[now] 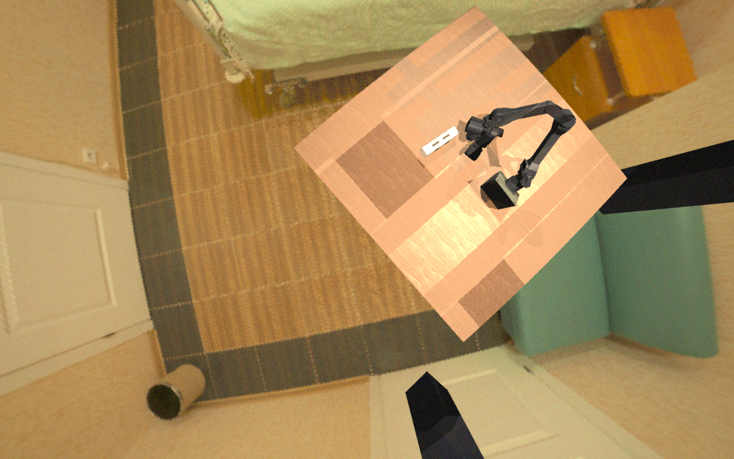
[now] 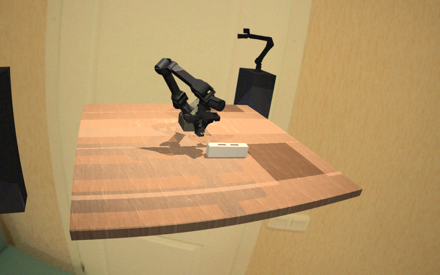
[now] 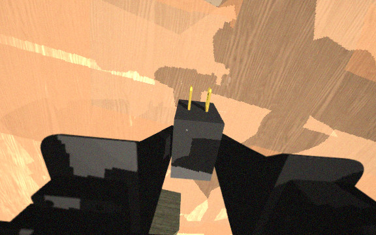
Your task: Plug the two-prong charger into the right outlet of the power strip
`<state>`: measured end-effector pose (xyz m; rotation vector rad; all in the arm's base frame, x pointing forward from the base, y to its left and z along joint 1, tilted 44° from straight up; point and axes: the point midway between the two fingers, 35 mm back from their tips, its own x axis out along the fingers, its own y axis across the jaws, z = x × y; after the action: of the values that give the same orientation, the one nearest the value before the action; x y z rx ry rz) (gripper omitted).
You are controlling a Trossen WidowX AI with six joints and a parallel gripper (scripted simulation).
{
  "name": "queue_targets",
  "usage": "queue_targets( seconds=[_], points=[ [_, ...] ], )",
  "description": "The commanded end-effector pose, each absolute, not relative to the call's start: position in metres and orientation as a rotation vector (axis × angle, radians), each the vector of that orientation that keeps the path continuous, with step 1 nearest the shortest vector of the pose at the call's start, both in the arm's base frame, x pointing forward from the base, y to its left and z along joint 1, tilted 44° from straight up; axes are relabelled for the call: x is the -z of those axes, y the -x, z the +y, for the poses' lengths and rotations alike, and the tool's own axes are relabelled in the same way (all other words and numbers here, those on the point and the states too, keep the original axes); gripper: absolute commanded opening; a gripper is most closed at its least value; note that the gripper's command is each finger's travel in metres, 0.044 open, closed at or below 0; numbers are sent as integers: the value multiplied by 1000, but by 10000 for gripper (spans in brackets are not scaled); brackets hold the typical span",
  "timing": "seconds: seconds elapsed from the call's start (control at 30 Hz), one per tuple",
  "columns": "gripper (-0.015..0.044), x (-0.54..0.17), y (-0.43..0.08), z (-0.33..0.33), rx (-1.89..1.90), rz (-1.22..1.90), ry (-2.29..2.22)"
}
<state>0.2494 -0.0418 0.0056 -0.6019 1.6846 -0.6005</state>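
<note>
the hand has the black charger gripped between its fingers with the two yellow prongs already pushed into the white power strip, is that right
Not quite: the prongs aren't in the power strip. The wrist view shows them bare, sticking out of the charger. The hand does have the black charger gripped between its fingers, and the strip is white.

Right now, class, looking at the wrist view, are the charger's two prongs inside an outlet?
No, both prongs stick out bare from the charger, which is held between the tool's fingers.
</note>
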Motion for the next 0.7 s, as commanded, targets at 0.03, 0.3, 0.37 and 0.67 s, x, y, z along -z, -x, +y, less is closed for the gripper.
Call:
queue_targets(
  seconds=[0.03,0.3,0.37,0.67],
  points=[
    [0,4,-253,-37,625,1670,569],
    [0,20,-258,-32,661,1649,529],
    [0,24,-259,-31,670,1644,519],
    [0,42,-262,-25,710,1621,475]
  ],
)
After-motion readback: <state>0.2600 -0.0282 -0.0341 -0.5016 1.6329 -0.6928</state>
